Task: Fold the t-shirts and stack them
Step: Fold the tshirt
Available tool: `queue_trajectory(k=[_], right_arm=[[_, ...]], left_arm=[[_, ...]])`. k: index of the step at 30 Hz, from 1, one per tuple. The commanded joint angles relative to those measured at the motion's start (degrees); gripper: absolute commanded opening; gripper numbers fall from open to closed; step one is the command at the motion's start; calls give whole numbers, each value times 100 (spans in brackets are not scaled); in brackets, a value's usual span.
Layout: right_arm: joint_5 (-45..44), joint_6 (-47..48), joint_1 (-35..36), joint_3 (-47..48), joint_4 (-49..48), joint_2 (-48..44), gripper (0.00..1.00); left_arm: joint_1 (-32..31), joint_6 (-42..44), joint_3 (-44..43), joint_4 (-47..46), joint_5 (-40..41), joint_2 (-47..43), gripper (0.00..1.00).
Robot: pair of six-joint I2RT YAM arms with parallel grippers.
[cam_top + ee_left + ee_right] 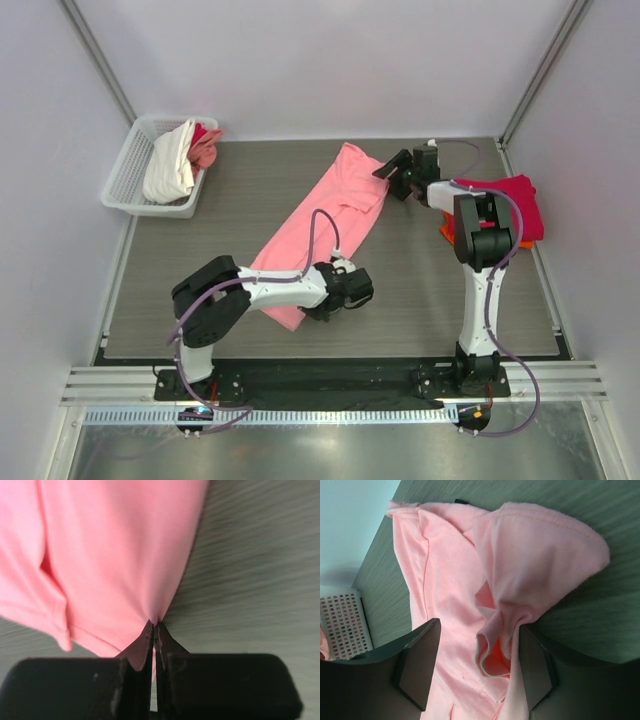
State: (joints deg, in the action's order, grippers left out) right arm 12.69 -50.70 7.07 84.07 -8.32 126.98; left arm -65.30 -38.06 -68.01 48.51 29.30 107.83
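Two arms at the pink t-shirt (320,215)
Left gripper (154,626) is pinched tight on its edge; right gripper (480,630) stands wide, with bunched cloth between its jaws.

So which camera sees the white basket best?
The top external view: the whole basket sits at the far left, with clothes inside. The right wrist view catches only a corner of it. The left wrist view misses it.

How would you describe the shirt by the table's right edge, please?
Go to the table's right edge, beside the right arm. A crimson shirt lies there atop something orange; it is darker and more compact than the pale pink shirt spread mid-table.
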Motion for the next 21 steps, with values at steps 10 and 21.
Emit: queue_trajectory(k=[10, 21], right_arm=[[576, 657, 427, 2700, 1569, 1881, 66], [543, 1017, 163, 3161, 1851, 1639, 90]], left_arm=[[-291, -491, -1767, -1915, -2587, 756, 7], [-247, -280, -1403, -2223, -2307, -287, 84]])
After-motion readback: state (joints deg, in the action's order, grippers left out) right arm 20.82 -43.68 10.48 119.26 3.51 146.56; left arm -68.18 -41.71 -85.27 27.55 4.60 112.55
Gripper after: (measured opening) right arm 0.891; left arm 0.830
